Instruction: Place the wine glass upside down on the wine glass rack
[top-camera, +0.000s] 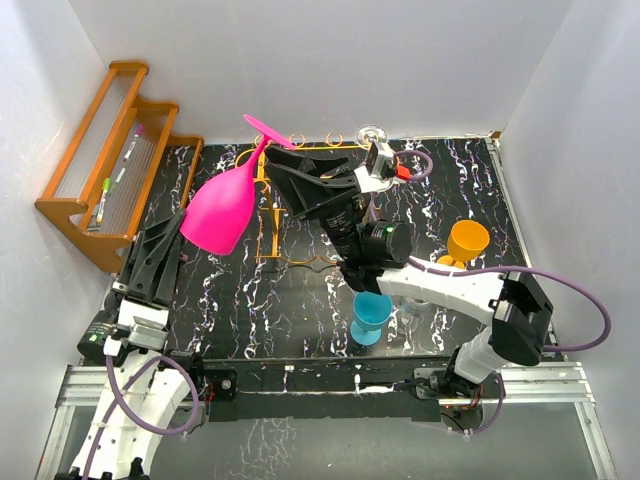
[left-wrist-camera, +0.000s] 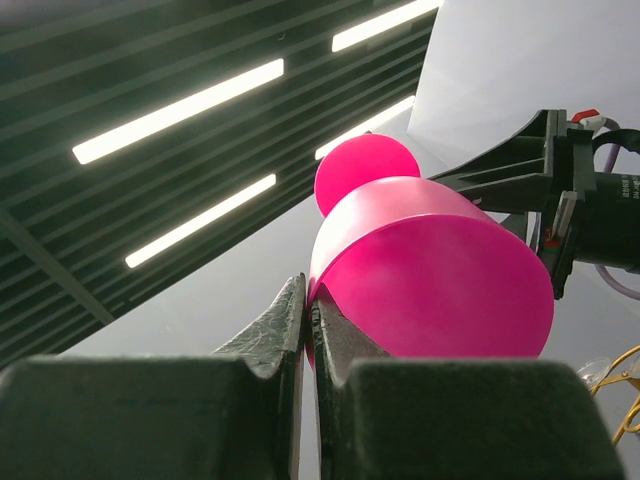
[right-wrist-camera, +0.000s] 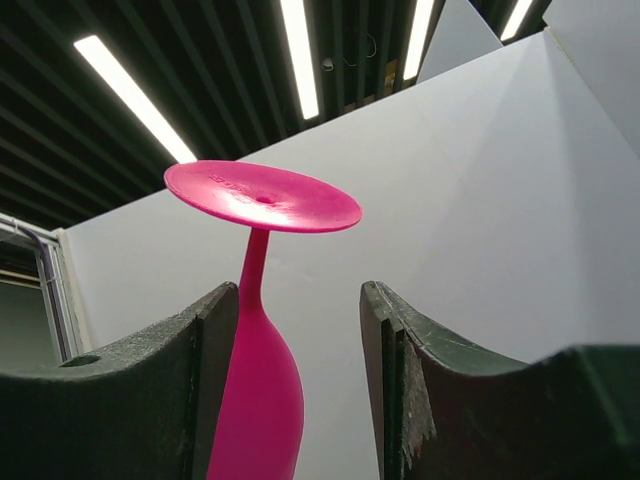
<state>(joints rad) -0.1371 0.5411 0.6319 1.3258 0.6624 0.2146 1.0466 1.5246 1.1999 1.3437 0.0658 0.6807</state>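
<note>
We see the pink wine glass (top-camera: 222, 208) tilted with its foot uppermost and its bowl low, held over the left end of the orange-gold wine glass rack (top-camera: 298, 258), which stands on the black marbled desk (top-camera: 460, 190). The left fingers (left-wrist-camera: 285, 325) are pressed together on the wall of the bowl at its rim, while the right fingers (right-wrist-camera: 395, 340) stand apart on either side of the stem just below the foot, one close beside the glass and the other clear of it. Whether the glass touches the rack's wires we cannot quite tell from above.
</note>
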